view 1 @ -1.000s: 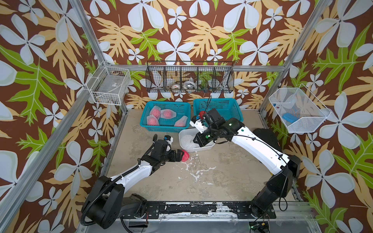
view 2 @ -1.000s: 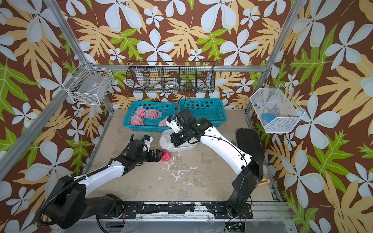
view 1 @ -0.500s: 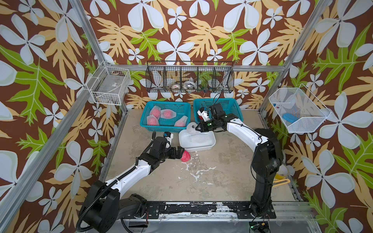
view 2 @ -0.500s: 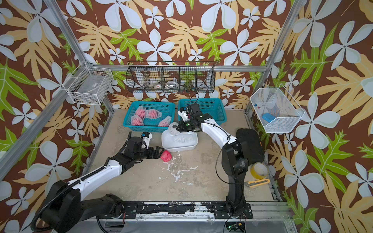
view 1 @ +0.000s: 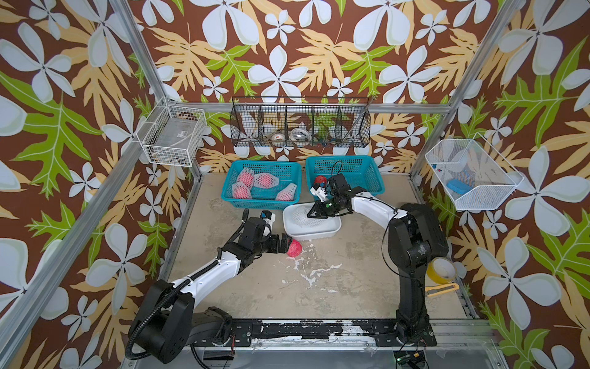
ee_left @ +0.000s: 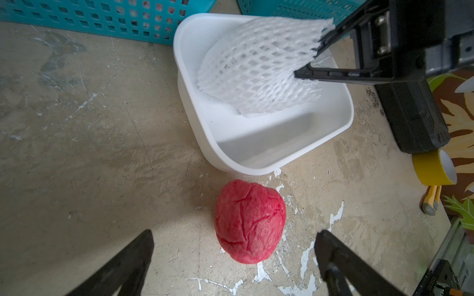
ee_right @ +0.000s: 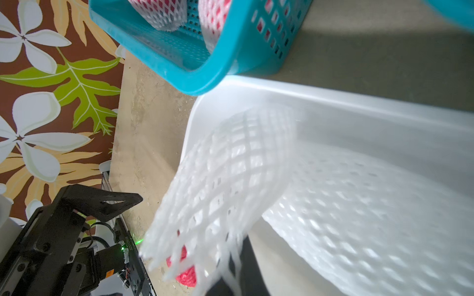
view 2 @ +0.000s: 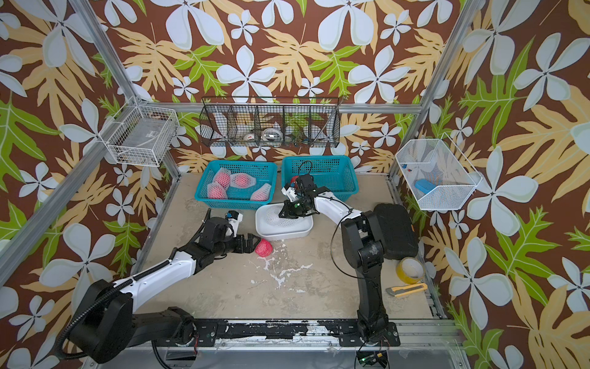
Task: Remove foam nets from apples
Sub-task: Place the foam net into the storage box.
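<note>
A bare red apple (view 1: 294, 248) (ee_left: 250, 221) lies on the table just in front of the white tub (view 1: 319, 232) (ee_left: 256, 143). My left gripper (view 1: 285, 243) (ee_left: 234, 234) stands open beside it, and the apple's near end sits between the fingertips. My right gripper (view 1: 310, 214) (ee_left: 307, 57) hangs over the tub with an empty foam net (view 1: 302, 213) (ee_left: 256, 64) (ee_right: 225, 174) caught by one end in its jaws. Another net (ee_right: 359, 217) lies in the tub. Several netted apples (view 1: 265, 180) fill the left teal basket (view 1: 261, 201).
The right teal basket (view 1: 357, 166) holds a bare red apple (view 1: 318, 180), partly hidden by my right wrist. A black case (view 2: 396, 230), a yellow tape roll (view 1: 442, 271) and a yellow knife (view 1: 442, 290) lie at the right edge. Wire baskets hang on the walls.
My right arm has folded back at the elbow, carrying the net toward the baskets and then down over the tub. The left gripper and the bare apple have barely moved.
</note>
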